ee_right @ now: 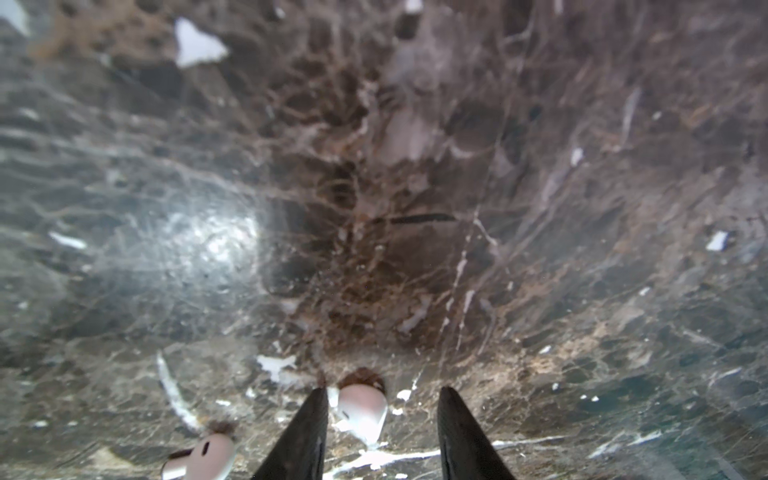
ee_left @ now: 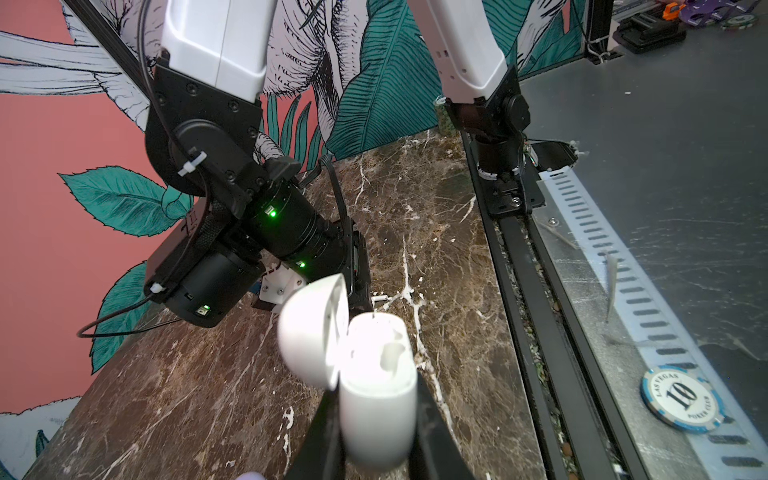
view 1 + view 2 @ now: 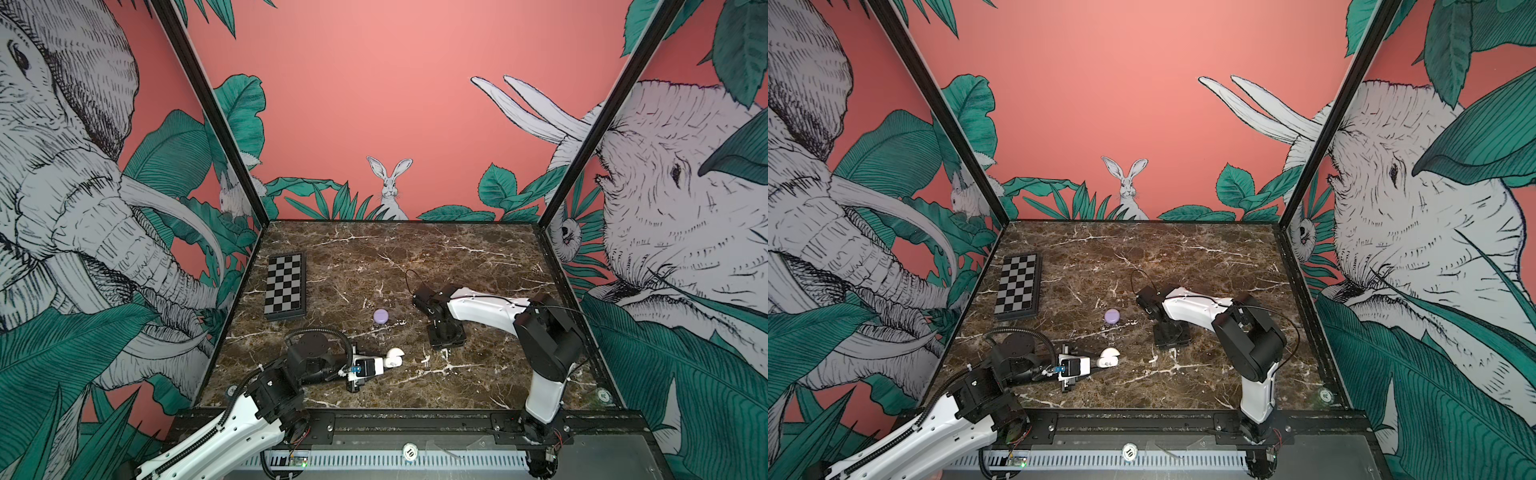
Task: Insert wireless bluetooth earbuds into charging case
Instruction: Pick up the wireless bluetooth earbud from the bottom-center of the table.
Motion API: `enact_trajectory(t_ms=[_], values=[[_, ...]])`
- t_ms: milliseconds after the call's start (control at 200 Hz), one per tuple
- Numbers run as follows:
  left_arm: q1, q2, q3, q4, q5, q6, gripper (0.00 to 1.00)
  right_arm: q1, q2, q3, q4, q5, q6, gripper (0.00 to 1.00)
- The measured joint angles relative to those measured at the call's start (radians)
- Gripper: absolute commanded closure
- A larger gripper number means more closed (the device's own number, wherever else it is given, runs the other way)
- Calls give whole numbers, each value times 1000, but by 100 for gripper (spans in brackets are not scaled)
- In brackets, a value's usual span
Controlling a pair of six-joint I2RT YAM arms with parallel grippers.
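Observation:
My left gripper (image 2: pixel 376 401) is shut on the body of a white charging case (image 2: pixel 379 415), held well above the marble with its lid (image 2: pixel 311 332) flipped open. The case also shows in both top views (image 3: pixel 394 357) (image 3: pixel 1108 357). Its inside is too bright to read. My right gripper (image 1: pixel 382 390) points down at the table, open, with a pale earbud (image 1: pixel 361 409) lying between the fingers against one finger (image 1: pixel 309 424). A second pale earbud (image 1: pixel 203 457) lies just outside that finger. A closed lilac round case (image 3: pixel 381 316) (image 3: pixel 1112 316) sits mid-table.
A folded chessboard (image 3: pixel 284 286) (image 3: pixel 1018 286) lies at the back left. The right arm's black wrist (image 3: pixel 446 332) stands to the right of the lilac case. A poker chip (image 3: pixel 410 452) rests on the front rail beyond the table's edge.

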Motion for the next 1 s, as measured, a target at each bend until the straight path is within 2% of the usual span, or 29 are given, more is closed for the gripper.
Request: enact_trajectory(t_ms=[145, 400, 665, 740, 1000], values=[[-2, -4, 0, 0, -1, 6, 100, 0, 10, 7, 0, 0, 0, 57], [-2, -5, 0, -3, -3, 14, 100, 0, 13, 7, 0, -5, 0, 65], [-6, -10, 0, -7, -7, 16, 100, 10, 13, 6, 0, -5, 3, 66], [-6, -11, 0, -8, -8, 16, 100, 17, 13, 4, 0, -5, 6, 70], [-6, -18, 0, -18, -11, 19, 100, 43, 6, -6, 2, 18, 31, 69]])
